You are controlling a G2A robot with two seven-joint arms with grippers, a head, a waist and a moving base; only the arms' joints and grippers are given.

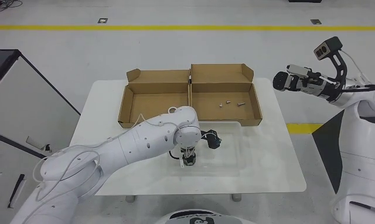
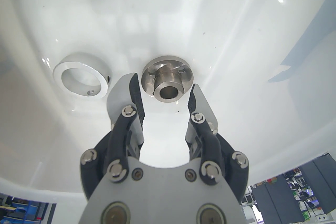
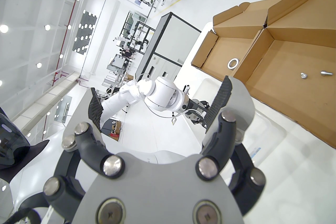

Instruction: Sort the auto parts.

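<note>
Now straddling flanged steel hub (image 2: 168, 75) in near white tray (image 2: 236, 25) with left gripper (image 2: 164, 82) unclenched, pickup step; next probably calls for closing, lifting, carrying to far cardboard boxes (image 1: 158, 104).

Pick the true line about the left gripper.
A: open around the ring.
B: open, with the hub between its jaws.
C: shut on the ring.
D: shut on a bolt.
B: in the left wrist view the left gripper stands open with the hub between its jaws, while the ring lies beside it, outside them.
</note>
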